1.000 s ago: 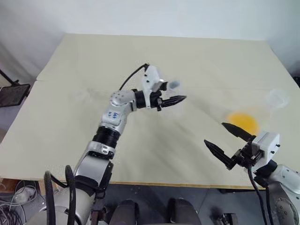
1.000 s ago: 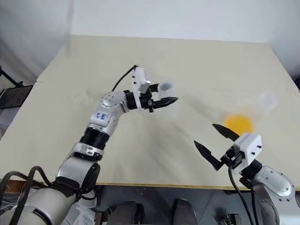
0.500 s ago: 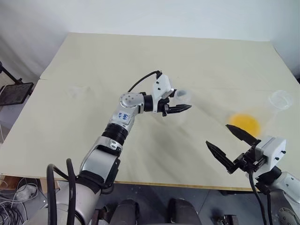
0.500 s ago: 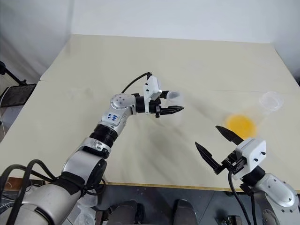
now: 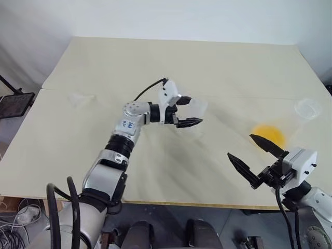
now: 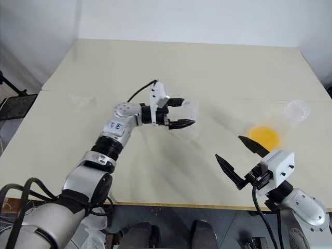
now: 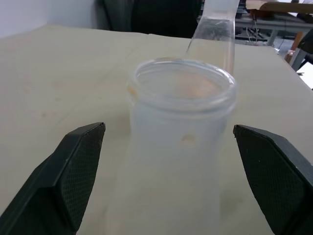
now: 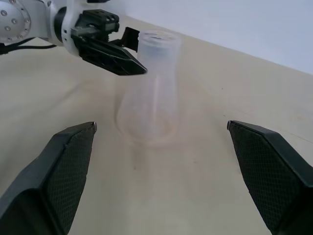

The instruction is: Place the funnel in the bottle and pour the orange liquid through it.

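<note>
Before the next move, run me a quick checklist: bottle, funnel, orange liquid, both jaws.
1. Bottle upright on the table: ok.
2. Left jaws open, one on each side of the bottle neck, not touching it: ok.
3. Funnel seated in the bottle: not ok, it sits on the table to the robot's left.
4. Funnel's orientation: cannot tell.
5. Orange liquid inside the flask, no spill seen: ok.
6. Right jaws open and empty: ok.

Silver-grey jointed arms with black ribbed collars carry white wrist housings. A black cable loops over the left tool (image 5: 185,111); the right tool (image 5: 256,150) has tapered, textured black fingers.
</note>
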Motion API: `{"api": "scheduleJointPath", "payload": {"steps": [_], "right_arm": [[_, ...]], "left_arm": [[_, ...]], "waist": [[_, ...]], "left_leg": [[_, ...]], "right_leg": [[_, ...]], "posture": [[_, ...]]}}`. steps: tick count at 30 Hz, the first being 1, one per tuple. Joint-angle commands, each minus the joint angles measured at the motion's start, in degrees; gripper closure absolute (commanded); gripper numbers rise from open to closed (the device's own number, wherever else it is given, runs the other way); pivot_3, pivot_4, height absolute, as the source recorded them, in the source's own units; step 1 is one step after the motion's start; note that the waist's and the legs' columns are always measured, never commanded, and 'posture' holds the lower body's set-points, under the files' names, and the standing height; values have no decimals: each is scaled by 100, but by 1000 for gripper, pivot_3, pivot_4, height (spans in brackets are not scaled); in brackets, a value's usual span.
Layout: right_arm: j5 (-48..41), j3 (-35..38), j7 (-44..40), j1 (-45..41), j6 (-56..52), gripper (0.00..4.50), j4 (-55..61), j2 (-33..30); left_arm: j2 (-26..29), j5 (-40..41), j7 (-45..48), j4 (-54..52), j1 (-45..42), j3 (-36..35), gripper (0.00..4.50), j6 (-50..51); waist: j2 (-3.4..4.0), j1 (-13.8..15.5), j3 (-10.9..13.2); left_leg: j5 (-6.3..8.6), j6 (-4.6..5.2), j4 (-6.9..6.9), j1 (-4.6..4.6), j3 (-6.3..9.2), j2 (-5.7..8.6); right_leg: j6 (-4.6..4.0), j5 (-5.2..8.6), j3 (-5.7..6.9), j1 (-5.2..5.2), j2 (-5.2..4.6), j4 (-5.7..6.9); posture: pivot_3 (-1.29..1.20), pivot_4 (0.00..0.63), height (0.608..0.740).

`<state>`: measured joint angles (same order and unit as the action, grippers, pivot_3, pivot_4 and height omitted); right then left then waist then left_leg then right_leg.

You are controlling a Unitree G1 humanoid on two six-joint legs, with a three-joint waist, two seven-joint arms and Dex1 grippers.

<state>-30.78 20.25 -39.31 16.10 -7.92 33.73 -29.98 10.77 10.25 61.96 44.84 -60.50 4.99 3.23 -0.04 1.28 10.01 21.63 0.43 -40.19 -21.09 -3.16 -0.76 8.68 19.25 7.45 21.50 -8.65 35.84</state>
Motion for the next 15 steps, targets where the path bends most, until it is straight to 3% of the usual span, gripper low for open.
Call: {"api": "scheduleJointPath", "payload": {"steps": [1, 3, 8, 15], "right_arm": [[-76, 45, -57, -58, 47, 0, 39, -59], [-70, 9, -98, -102, 55, 0, -3, -71], [-66, -418, -395, -814, 51, 0, -404, -158], [-219, -979, -1061, -1667, -171, 0, -864, -357]], "left_arm": [[183, 157, 251, -354, -41, -109, 37, 79], [376, 92, 261, -372, 16, -146, 37, -67], [1240, 784, 340, -1185, 854, -1144, 37, -605], [1837, 1188, -708, -3091, 3000, -2228, 37, -260]], "waist": [[0, 6, 0], [0, 3, 0], [0, -214, 0], [0, -251, -1]], "left_leg": [[0, 0, -1, -2, 3, 0], [0, 0, -2, -2, 4, 1], [0, -1, 3, 9, 1, -8], [-2, -4, -12, 5, 76, -2]], "right_leg": [[0, 0, 1, 0, 0, 1], [0, 0, 1, -1, 0, 1], [0, 0, -1, 2, 2, 6], [-1, 0, 1, -10, -2, 21]], "posture": [[0, 150, 740], [0, 150, 740], [0, 150, 740], [0, 150, 740]]}}
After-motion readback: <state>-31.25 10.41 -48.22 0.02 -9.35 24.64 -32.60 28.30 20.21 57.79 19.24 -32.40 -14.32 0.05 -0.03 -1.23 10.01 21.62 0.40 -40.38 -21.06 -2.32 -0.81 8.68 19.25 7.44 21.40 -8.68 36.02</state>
